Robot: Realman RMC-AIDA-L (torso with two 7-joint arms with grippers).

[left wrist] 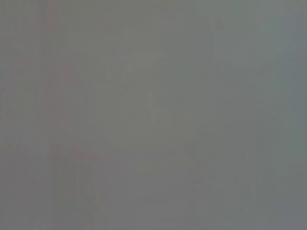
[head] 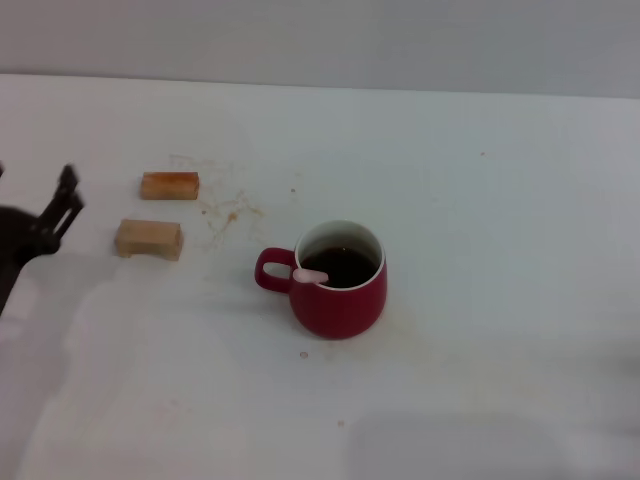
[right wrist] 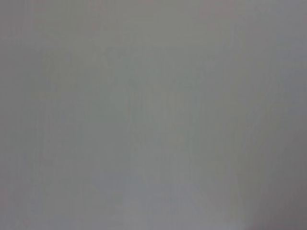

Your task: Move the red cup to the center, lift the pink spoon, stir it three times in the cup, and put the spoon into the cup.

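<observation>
Two tan blocks (head: 155, 213) sit at ten o'clock from the red cup (head: 338, 280), which stands mid-counter (head: 500, 200) with the pink spoon (head: 309, 275) already resting on its rim. Left tool (head: 62, 208) hangs at nine o'clock, fingers apart (holding nothing). Best finish: withdraw wide, without nudging the handle.

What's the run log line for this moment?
red cup: centre, upright | pink spoon: in cup, on rim | left gripper: far left, clear
</observation>
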